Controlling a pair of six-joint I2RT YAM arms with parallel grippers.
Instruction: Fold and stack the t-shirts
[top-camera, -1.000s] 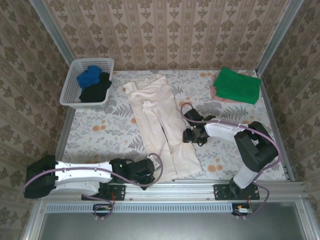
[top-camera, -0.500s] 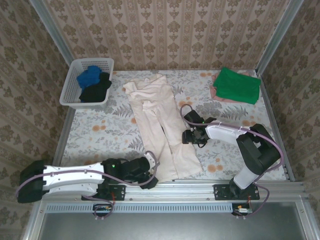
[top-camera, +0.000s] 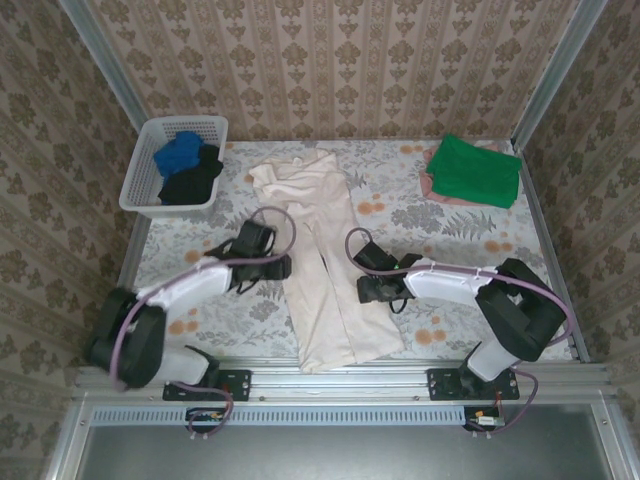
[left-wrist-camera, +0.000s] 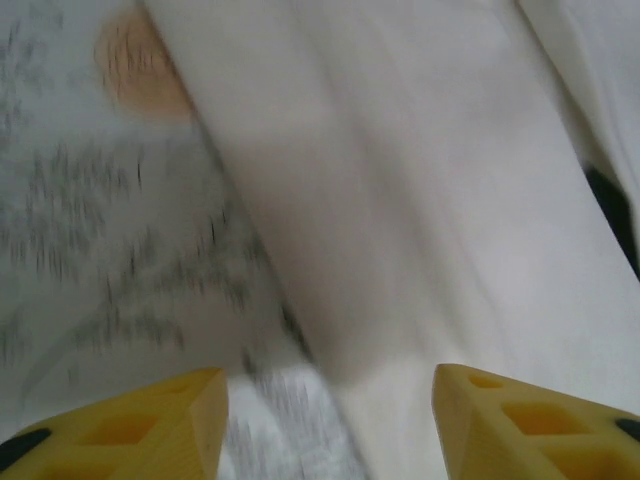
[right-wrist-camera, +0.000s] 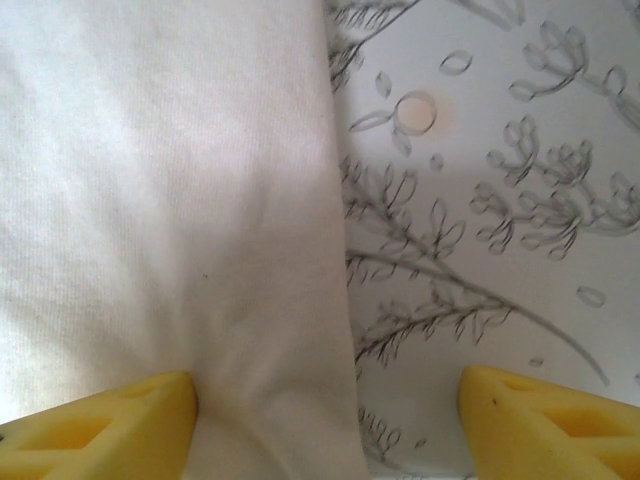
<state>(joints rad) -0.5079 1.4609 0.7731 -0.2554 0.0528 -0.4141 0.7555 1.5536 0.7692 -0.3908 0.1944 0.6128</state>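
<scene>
A large cream t-shirt (top-camera: 325, 260) lies folded into a long narrow strip down the middle of the table. My left gripper (top-camera: 276, 266) is at the strip's left edge, open, its yellow fingers (left-wrist-camera: 150, 430) astride the cloth edge (left-wrist-camera: 400, 250). My right gripper (top-camera: 366, 289) is at the strip's right edge, also open, with the cream edge (right-wrist-camera: 200, 250) lying between its fingertips (right-wrist-camera: 545, 420) over the flowered tabletop. A folded green t-shirt (top-camera: 473, 170) rests on a pale pink one (top-camera: 428, 186) at the back right.
A white lattice basket (top-camera: 140, 190) at the back left holds a blue t-shirt (top-camera: 178, 155) and a black one (top-camera: 196, 182). Patterned walls close the table on three sides. A metal rail (top-camera: 330, 380) runs along the front edge.
My left arm swung from the shirt's near left corner up to its left edge, and its jaws opened. The cream strip's near left corner now lies spread out toward the front. My right gripper slid slightly nearer and opened wider.
</scene>
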